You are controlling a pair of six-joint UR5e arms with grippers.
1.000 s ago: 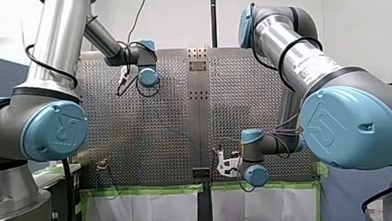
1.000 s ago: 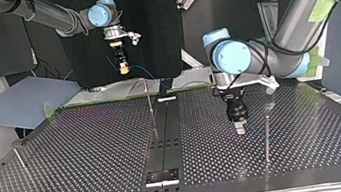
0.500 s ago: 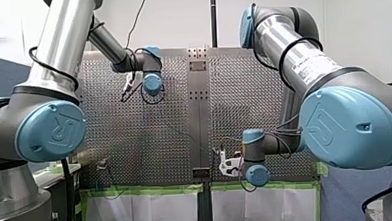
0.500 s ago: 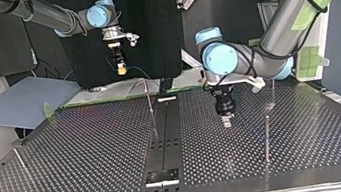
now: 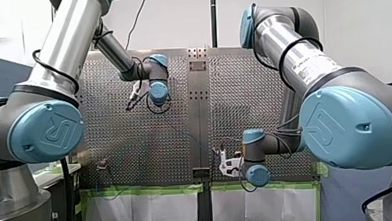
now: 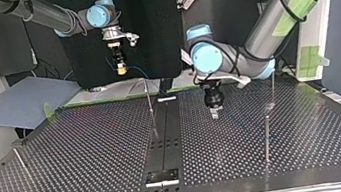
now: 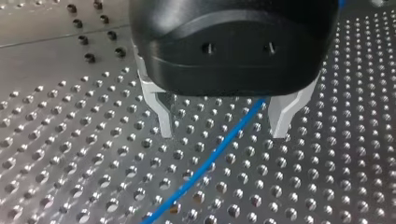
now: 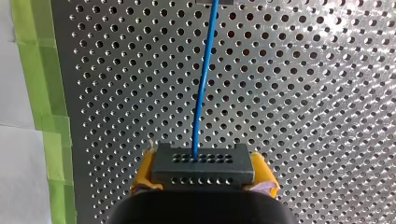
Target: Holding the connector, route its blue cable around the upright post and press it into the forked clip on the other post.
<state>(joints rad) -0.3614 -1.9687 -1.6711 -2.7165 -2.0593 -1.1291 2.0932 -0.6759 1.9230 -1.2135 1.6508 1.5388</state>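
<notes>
One post (image 6: 266,135) near left gripper (image 7: 223,135), fingers (image 7: 158,109) wide astride blue cable (image 7: 217,149); right gripper (image 8: 204,173) clamps connector (image 8: 203,163).

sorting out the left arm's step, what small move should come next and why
Probably lower my left gripper and close it on the thin blue cable: its metal fingers stand open astride the cable, above the perforated metal table, not gripping it.
</notes>
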